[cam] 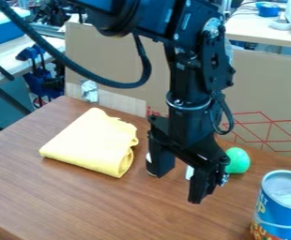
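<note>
The black gripper point(180, 177) hangs over the middle of the table, its two fingers spread apart. A small white object point(150, 161) shows in part around the left finger, mostly hidden; whether it is touched cannot be told. To the left lies a folded yellow cloth point(91, 143), its rolled end toward the gripper. Just right of the gripper and partly behind it is a green rounded object point(238, 161). A blue can point(279, 208) with a metal top stands upright at the right edge.
The brown wooden table point(66, 201) has a cardboard barrier point(267, 84) along its back. Behind that stand a light table point(255, 28) with a blue bowl point(268, 9) and, at the left, a bench with blue clamps point(32, 52).
</note>
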You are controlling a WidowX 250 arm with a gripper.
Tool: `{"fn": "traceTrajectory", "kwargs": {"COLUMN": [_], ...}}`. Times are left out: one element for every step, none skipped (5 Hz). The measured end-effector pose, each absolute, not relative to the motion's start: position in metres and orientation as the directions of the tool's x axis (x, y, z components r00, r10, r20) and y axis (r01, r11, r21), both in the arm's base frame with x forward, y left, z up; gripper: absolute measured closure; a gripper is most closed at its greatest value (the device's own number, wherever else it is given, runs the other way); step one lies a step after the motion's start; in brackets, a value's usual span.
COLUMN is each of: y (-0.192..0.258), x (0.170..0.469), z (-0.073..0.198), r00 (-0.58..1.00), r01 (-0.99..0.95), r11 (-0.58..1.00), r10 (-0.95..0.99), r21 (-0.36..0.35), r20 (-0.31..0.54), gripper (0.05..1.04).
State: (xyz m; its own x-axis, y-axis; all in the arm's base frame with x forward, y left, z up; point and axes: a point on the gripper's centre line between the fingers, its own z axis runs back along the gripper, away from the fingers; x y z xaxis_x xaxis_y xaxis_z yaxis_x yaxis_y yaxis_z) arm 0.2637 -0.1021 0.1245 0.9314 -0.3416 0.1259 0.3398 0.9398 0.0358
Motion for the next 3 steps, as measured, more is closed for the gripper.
{"fn": "traceTrajectory", "kwargs": {"y": [-0.102, -0.125, -0.154], "x": [0.262, 0.264, 0.271], "z": [0.117, 0.116, 0.127], "r00": [0.934, 0.938, 0.929], "r01": [0.340, 0.328, 0.348], "r11": [0.940, 0.945, 0.937], "r10": [-0.342, -0.323, -0.344], "r21": [0.035, -0.013, -0.007], "r20": [0.100, 0.123, 0.137], "gripper": [0.076, 0.076, 0.076]}}
